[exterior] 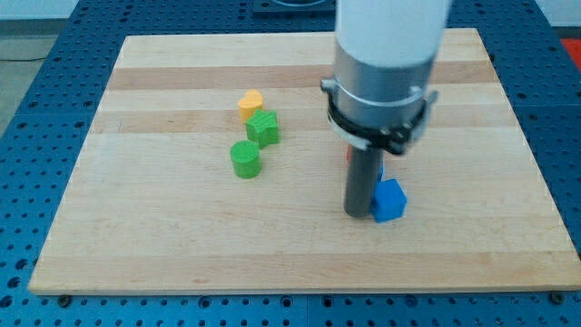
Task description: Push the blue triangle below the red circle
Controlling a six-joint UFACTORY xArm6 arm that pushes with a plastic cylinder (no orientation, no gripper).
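So the biggest thing here is the wooden surface point(182, 236), a pale plank board sitting on a blue pegboard bench point(27, 163). I'll place everything off the dark rod, since it's smack in the middle of the action.

The arm's fat grey-and-white cylinder point(386, 54) comes down from the view's top, and the rod point(359, 177) sticks straight out of its underside. There's no tool as such on this rig, just that rod, so nothing is clamped or held. My tip point(358, 214) rests on the board, right up against a blue block point(388, 201) on its view-right side; looks like they're touching. The shape is hard to call from here, chunky and angular. A second sliver of blue point(381, 170) peeks out just above it, and a tiny bit of red point(348, 153) shows on the rod's view-left edge, mostly hidden behind it, so I can't tell its shape.

Well off to the view's left of the rod: a green cylinder point(245, 159), a green blocky piece point(263, 128) just above it, and an orange heart-ish block point(251, 104) touching that one's top.
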